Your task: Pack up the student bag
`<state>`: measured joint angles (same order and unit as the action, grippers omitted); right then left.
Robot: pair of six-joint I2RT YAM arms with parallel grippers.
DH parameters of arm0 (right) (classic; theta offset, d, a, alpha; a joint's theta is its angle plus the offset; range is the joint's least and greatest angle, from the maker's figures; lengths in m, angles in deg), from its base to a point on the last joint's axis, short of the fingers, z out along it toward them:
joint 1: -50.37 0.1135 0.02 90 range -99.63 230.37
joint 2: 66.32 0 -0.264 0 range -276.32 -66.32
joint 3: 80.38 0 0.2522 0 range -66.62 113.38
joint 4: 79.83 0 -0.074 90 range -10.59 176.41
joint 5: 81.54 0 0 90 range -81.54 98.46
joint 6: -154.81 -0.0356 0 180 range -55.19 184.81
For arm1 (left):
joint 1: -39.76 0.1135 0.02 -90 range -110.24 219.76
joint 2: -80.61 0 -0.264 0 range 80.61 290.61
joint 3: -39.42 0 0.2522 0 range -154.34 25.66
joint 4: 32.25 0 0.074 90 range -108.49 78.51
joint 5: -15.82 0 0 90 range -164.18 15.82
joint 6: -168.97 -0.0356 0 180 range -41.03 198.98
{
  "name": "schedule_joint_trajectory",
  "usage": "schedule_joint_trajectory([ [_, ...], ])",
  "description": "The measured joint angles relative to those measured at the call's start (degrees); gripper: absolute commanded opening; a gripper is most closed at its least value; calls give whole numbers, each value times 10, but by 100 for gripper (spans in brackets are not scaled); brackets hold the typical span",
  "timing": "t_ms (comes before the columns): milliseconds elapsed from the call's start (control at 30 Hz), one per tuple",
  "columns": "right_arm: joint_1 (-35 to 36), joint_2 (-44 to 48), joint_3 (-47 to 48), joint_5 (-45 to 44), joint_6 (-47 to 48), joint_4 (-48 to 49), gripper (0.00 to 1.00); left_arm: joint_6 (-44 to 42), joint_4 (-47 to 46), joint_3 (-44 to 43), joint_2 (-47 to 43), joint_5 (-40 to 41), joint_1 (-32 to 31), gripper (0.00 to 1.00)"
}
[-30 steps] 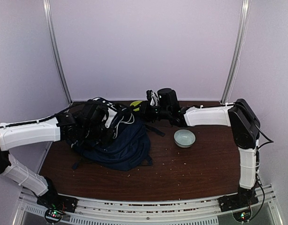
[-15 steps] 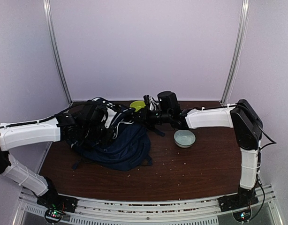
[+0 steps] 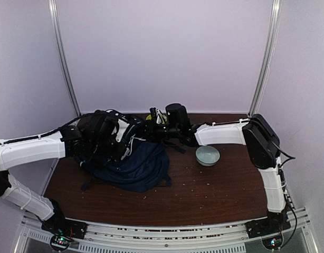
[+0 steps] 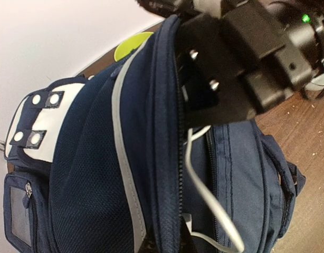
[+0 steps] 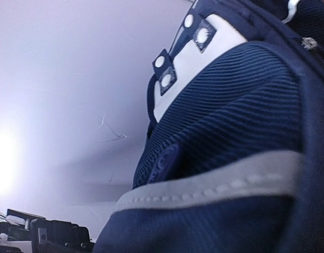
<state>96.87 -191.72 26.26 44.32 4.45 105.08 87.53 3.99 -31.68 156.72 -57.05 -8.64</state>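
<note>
The student bag point(image 3: 138, 166), navy with a white stripe, lies slumped on the left half of the table. My left gripper point(image 3: 118, 141) is shut on the bag's zipper rim point(image 4: 170, 174), pinching it at the bottom of the left wrist view. A white cord point(image 4: 209, 195) loops out of the open compartment. My right gripper point(image 3: 150, 126) reaches in from the right and presses against the bag's upper rim, where its black body point(image 4: 241, 63) shows. In the right wrist view the bag's fabric point(image 5: 230, 105) and white patch point(image 5: 188, 58) fill the right side of the frame and hide the fingers.
A pale bowl point(image 3: 208, 155) stands on the brown table point(image 3: 215, 195) to the right of the bag. A yellow-green thing point(image 4: 131, 45) lies behind the bag near the back wall. Crumbs are scattered over the tabletop.
My right arm has moved a little left at the bag's top, partly covering the yellow-green thing in the top view. The left arm and the bag have barely moved.
</note>
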Motion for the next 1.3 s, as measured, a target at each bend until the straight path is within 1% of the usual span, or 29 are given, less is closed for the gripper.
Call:
schedule_joint_trajectory([
  [100, 14, -52, 69, 3, -35, 17, 16, -1, 6, -3, -14, 0, 3, 0],
  [233, 16, -96, 147, 3, -62, 13, 16, -4, 18, -5, -34, 9, 15, 0],
  [267, 16, -104, 157, 2, -67, 13, 16, -4, 21, -5, -35, 11, 16, 7],
  [367, 14, -113, 164, -2, -80, 13, 16, -8, 23, -4, -38, 9, 17, 56],
  [400, 12, -113, 164, -4, -85, 14, 16, -8, 21, -4, -42, 0, 16, 70],
  [467, 7, -112, 163, -6, -88, 17, 17, -14, 14, -4, -55, -22, 8, 90],
  [500, 5, -111, 159, -7, -88, 19, 18, -21, 11, -4, -61, -33, 1, 97],
  [567, 4, -101, 142, -8, -84, 23, 19, -39, 12, -5, -65, -31, -13, 98],
  [600, 3, -94, 131, -8, -81, 24, 19, -50, 15, -7, -62, -24, -37, 98],
  [667, 0, -79, 112, -4, -77, 25, 19, -64, 32, -23, -42, 10, -70, 98],
  [733, -7, -60, 90, 6, -74, 28, 19, -72, 45, -43, -14, 49, -88, 98],
  [900, -26, -1, 23, 19, -69, 45, 20, -71, 80, -87, 56, 179, -88, 94],
  [1000, -35, 31, -3, 24, -59, 52, 20, -64, 94, -93, 76, 229, -81, 89],
  [1067, -38, 50, -19, 26, -54, 58, 20, -55, 98, -93, 85, 253, -68, 84],
  [1133, -39, 63, -32, 27, -51, 64, 20, -44, 104, -93, 90, 271, -55, 75],
  [1233, -39, 72, -44, 27, -38, 64, 20, -28, 111, -93, 92, 296, -33, 53],
  [1267, -39, 72, -46, 27, -32, 62, 20, -21, 113, -93, 92, 303, -26, 47],
  [1300, -39, 72, -49, 27, -29, 58, 20, -14, 115, -93, 92, 309, -20, 43],
])
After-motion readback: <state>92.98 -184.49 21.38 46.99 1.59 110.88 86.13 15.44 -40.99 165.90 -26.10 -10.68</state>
